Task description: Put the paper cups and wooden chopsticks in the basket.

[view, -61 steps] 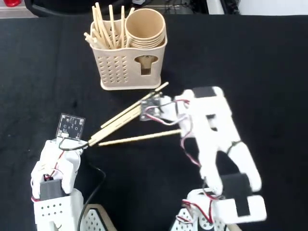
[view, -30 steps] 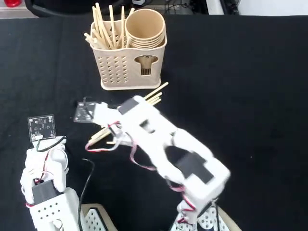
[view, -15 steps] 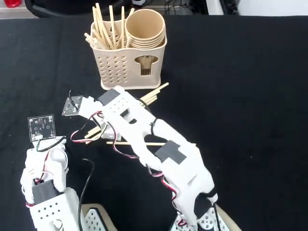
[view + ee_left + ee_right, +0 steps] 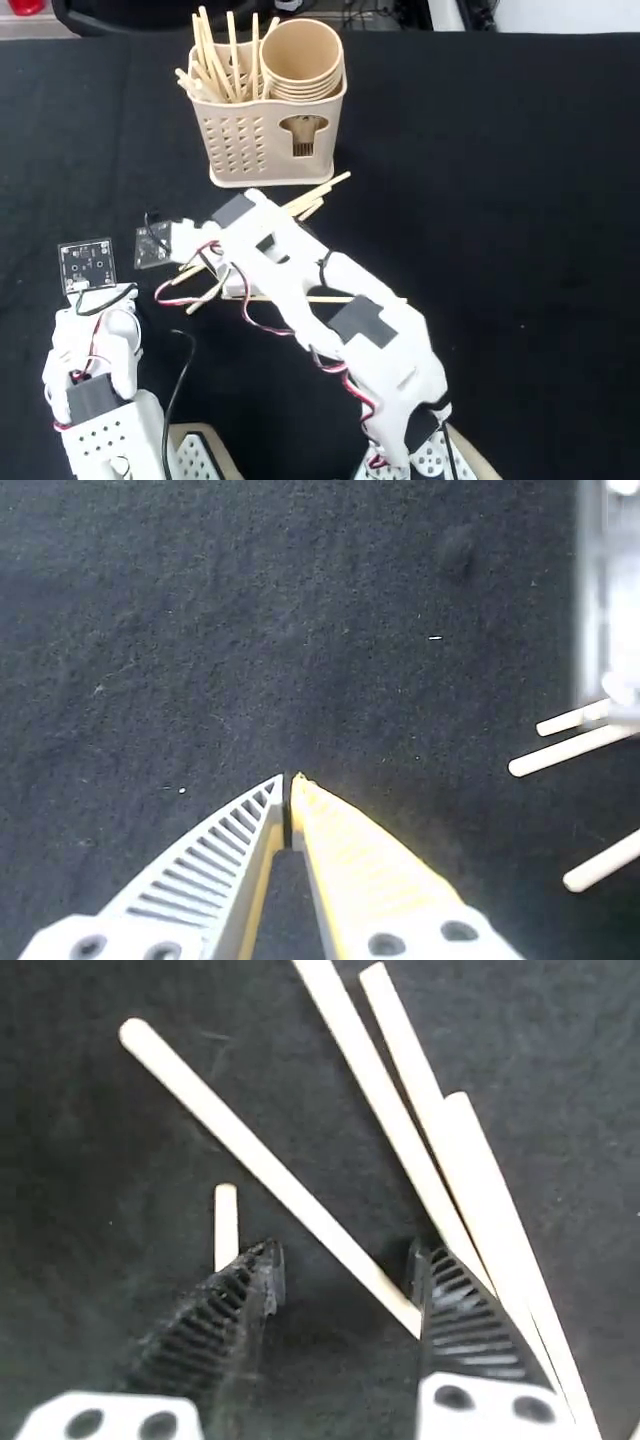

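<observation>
surface: black cloth-covered surface (image 4: 520,200), matte, running across the whole high view.
far side: beige perforated plastic basket (image 4: 250,150), standing upright on the cloth.
middle: loose pale wooden chopsticks (image 4: 322,190), lying flat and fanned, their far ends just beside the basket's foot.
apart: lone chopstick (image 4: 385,298), flat, lying nearly crosswise nearer the front.

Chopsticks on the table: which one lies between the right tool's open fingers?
The single chopstick crossing slantwise between the right tool's fingers. The bundle of three runs by one finger; a short end lies by the other.
</observation>
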